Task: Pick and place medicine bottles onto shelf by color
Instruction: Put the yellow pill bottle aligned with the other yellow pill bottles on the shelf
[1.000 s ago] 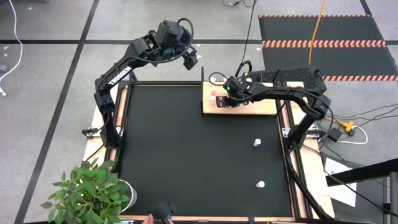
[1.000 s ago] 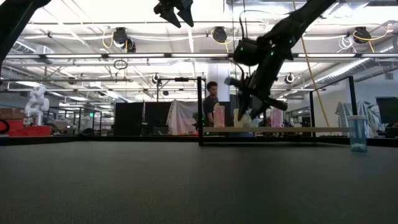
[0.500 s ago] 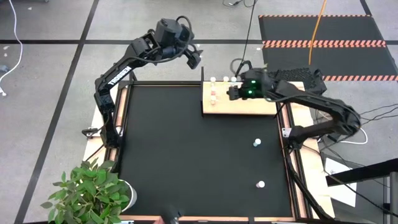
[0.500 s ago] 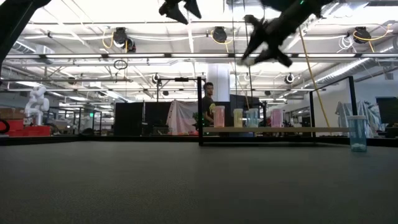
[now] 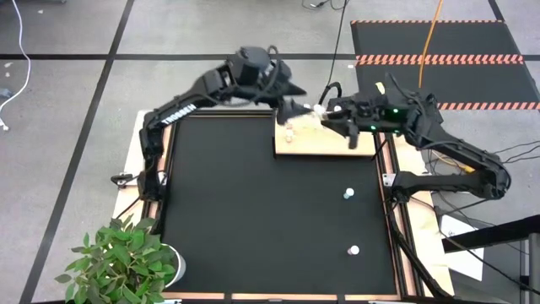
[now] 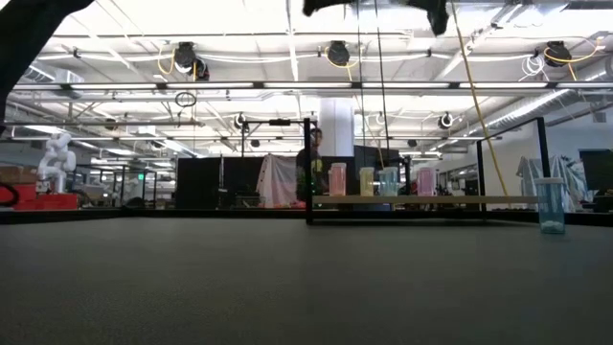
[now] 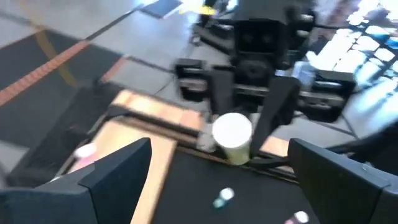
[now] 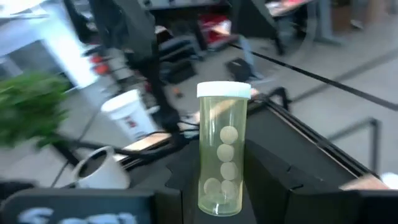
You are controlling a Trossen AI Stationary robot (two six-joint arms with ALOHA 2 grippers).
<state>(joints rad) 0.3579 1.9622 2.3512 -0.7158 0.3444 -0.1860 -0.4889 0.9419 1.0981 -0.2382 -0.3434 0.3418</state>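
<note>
My right gripper (image 5: 327, 111) is high above the far edge of the wooden shelf (image 5: 337, 142), shut on a yellow-green medicine bottle (image 8: 224, 149) with a white cap. My left gripper (image 5: 293, 107) is open just to its left, facing it. In the left wrist view, its fingers stand on either side of the bottle's cap (image 7: 232, 132) without touching. Two bottles (image 5: 288, 131) stand on the shelf's left end. In the low view, several bottles (image 6: 337, 179) stand upright on the shelf (image 6: 450, 200). My right gripper pinches the yellow-green bottle's lower body (image 8: 219, 194) between its two fingers. The fingers come level from the table's right. The bottle is lifted clear of the shelf, and its capped end (image 8: 224, 91) sticks out past the fingers toward my left gripper.
A teal bottle (image 5: 348, 194) and another bottle (image 5: 353, 250) stand on the black mat (image 5: 245, 203) near its right side. A potted plant (image 5: 126, 262) is at the near left corner. A wooden frame (image 5: 386, 211) edges the mat.
My right gripper has risen from the shelf with the yellow-green bottle and gone a little toward the far edge, leaving the top of the low view. My left gripper has swung toward the table's right and near side, up to the held bottle.
</note>
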